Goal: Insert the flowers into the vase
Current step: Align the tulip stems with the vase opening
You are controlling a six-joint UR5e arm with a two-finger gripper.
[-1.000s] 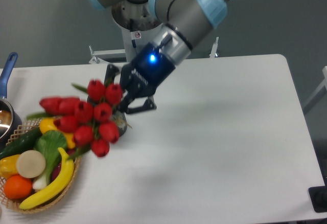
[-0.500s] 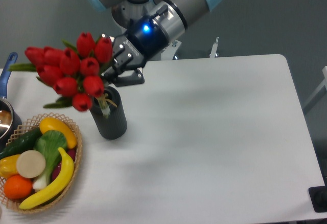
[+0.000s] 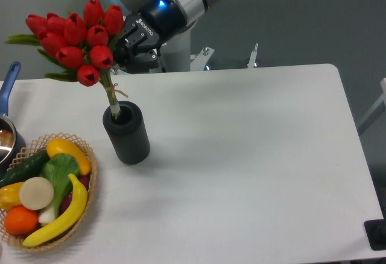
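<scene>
- Across the white tabletop (image 3: pixel 253 155), the big change is overhead: the arm has swung up and back toward its base within the last second, lifting the bunch from a low, sideways sprawl over the basket to a nearly upright pose.
- Behind the blooms, the claw (image 3: pixel 123 50) is clenched on the flowers (image 3: pixel 78 32) just under the heads; the fingers themselves are mostly hidden by buds.
- Below it, the vase (image 3: pixel 126 133) stands upright, left of centre on the tabletop, and has not moved.
- Stem ends now dip into the vase mouth, where a second ago they lay beside it, so I judge insertion begun but shallow: most of the stem length shows above the rim.
- Nearby, the wicker basket (image 3: pixel 90 179) of fruit and vegetables and the blue-handled pot (image 3: pixel 9 83) sit untouched at the left edge.
</scene>
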